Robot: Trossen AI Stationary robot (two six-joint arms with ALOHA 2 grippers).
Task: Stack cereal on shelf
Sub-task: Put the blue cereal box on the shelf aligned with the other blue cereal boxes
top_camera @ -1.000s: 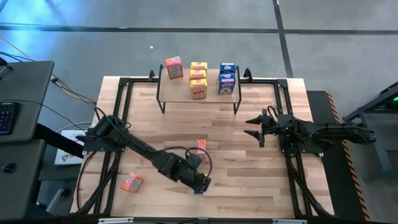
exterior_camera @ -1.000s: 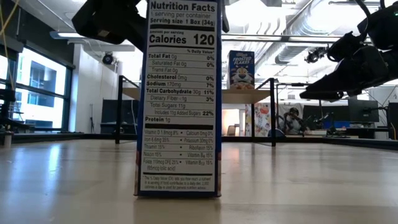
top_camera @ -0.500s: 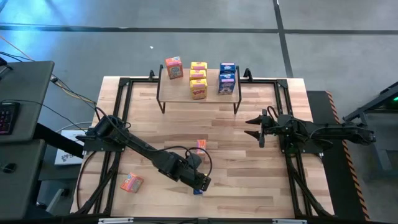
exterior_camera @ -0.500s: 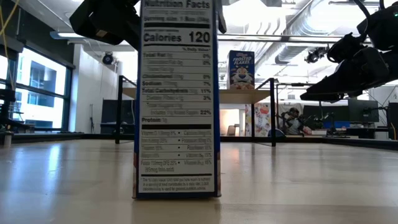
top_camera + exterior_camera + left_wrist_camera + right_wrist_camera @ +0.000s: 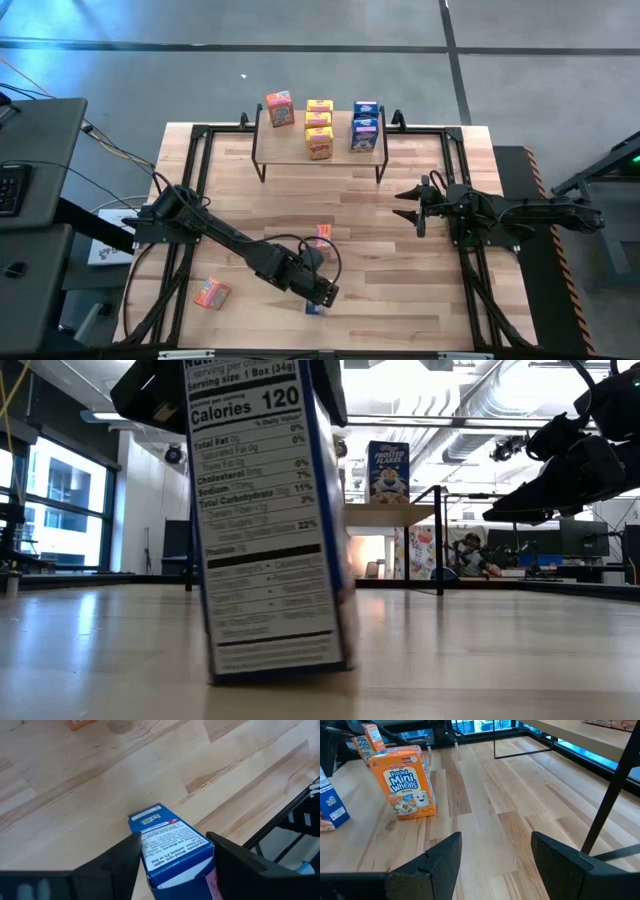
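Blue cereal box (image 5: 268,520) now tilted, left gripper (image 5: 318,297) gripping

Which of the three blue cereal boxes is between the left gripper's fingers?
The blue box near the table's front edge, tilted between the left gripper fingers. The other two blue boxes sit stacked on the shelf.

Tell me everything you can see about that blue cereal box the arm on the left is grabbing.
The blue cereal box is a small cardboard carton with a white nutrition-facts panel listing 120 calories. It stands near the front edge of the wooden table, tilted off upright in the low view, one bottom edge lifting. The left gripper reaches over it, its jaws at either side of the box's top. No other box touches it.
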